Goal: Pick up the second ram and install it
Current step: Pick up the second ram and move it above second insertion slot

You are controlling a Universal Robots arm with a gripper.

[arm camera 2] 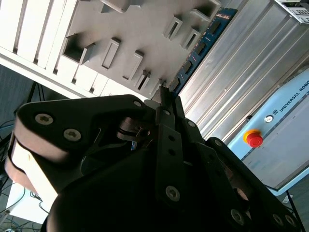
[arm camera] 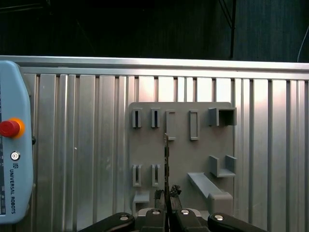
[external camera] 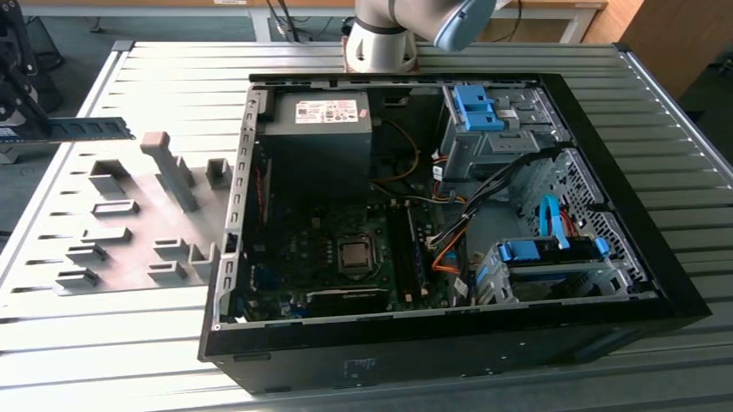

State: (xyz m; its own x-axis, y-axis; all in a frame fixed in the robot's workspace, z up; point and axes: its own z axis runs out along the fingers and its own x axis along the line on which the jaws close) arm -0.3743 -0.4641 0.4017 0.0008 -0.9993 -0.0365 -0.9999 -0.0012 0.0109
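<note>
Pincer (arm camera: 167,197) with second ram (arm camera: 166,159) over ribbed table (arm camera: 87,145)

**Black tool, silver-grey arm**

The matte black tool (arm camera: 167,195) is built of flat, rounded linkage plates fastened with small silver screws (arm camera 2: 72,135). Well up the arm from the tool, a silver-grey cylindrical joint (external camera: 382,43) carries a pale blue cap (external camera: 464,21).

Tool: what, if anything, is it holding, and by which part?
The tool grips the ram part-way along its length; both ends stick out free.
</note>
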